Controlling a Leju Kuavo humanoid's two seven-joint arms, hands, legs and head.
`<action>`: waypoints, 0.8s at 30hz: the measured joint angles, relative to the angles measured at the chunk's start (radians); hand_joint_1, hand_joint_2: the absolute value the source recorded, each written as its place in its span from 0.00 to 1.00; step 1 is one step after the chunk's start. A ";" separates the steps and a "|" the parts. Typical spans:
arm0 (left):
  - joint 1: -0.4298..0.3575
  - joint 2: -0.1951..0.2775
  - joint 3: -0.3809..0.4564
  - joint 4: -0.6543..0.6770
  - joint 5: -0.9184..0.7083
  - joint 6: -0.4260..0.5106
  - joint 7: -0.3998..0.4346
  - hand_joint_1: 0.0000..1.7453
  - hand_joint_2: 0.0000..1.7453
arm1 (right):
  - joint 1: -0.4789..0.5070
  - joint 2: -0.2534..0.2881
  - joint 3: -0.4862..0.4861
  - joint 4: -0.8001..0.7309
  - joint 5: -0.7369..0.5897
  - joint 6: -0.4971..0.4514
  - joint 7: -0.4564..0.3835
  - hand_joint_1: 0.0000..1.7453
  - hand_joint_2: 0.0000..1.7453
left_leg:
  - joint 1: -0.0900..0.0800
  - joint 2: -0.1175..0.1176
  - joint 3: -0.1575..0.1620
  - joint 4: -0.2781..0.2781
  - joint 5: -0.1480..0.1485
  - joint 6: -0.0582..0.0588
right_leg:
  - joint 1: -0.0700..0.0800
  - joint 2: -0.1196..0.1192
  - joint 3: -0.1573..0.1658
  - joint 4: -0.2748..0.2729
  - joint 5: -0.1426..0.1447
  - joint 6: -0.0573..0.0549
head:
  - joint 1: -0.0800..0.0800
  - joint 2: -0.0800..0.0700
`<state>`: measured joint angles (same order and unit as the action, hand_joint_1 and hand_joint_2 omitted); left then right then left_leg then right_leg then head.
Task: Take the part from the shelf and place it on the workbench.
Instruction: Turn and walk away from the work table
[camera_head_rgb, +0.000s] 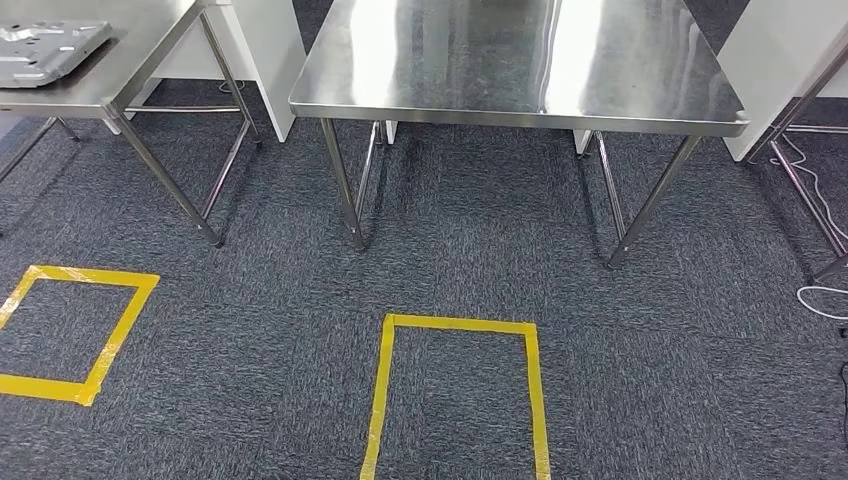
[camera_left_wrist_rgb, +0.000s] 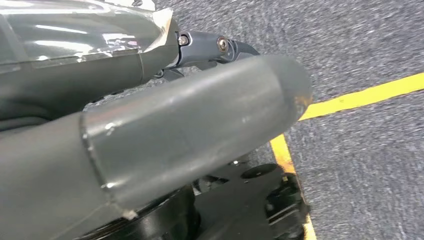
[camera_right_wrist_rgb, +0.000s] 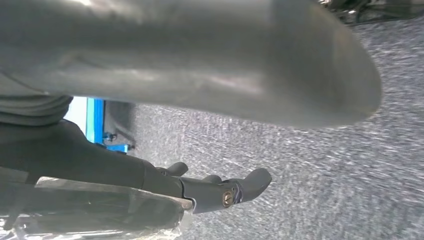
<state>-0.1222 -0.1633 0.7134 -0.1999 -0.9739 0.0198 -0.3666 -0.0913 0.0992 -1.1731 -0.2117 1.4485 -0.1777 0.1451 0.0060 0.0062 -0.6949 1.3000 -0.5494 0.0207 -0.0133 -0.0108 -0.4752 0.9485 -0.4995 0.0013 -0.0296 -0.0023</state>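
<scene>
Yellow tape squares (camera_head_rgb: 458, 395) are seen on the carpet below. Both arms hang: the left robot hand (camera_left_wrist_rgb: 200, 125) and right robot hand (camera_right_wrist_rgb: 215, 75) hold nothing, fingers loosely apart. Far ahead-left, a flat grey metal part (camera_head_rgb: 45, 48) lies on a counter (camera_head_rgb: 140, 50); judged stiff, slippery, best gripped by opposite edges.
</scene>
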 joint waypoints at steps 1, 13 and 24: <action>-0.001 0.000 0.000 0.000 0.000 0.000 0.000 0.00 0.00 | 0.000 0.000 0.000 0.000 0.000 0.000 -0.001 0.00 0.00 | -0.003 -0.003 0.047 -0.059 0.026 0.012 | 0.003 0.001 -0.007 0.004 0.002 0.000 | 0.000 0.000; -0.018 0.003 0.000 -0.001 -0.002 -0.002 0.004 0.00 0.00 | -0.005 0.004 0.004 0.000 0.005 0.000 -0.009 0.00 0.00 | -0.020 -0.007 0.141 -0.333 0.101 0.064 | 0.002 0.007 -0.132 0.259 -0.132 0.026 | 0.007 0.000; -0.023 -0.001 -0.001 -0.002 -0.013 -0.008 0.008 0.00 0.00 | -0.021 -0.005 0.005 0.000 -0.007 0.002 -0.021 0.00 0.00 | -0.011 -0.007 0.037 -0.272 0.147 0.007 | 0.000 0.008 0.017 0.030 -0.039 0.013 | 0.005 0.000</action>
<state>-0.1453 -0.1639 0.7123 -0.2014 -0.9874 0.0121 -0.3591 -0.1122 0.0943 -1.1679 -0.2119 1.4411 -0.1758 0.1240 -0.0045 -0.0011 -0.6578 1.0279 -0.4025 0.0275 -0.0133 -0.0025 -0.4583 0.9785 -0.5381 0.0145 -0.0248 -0.0023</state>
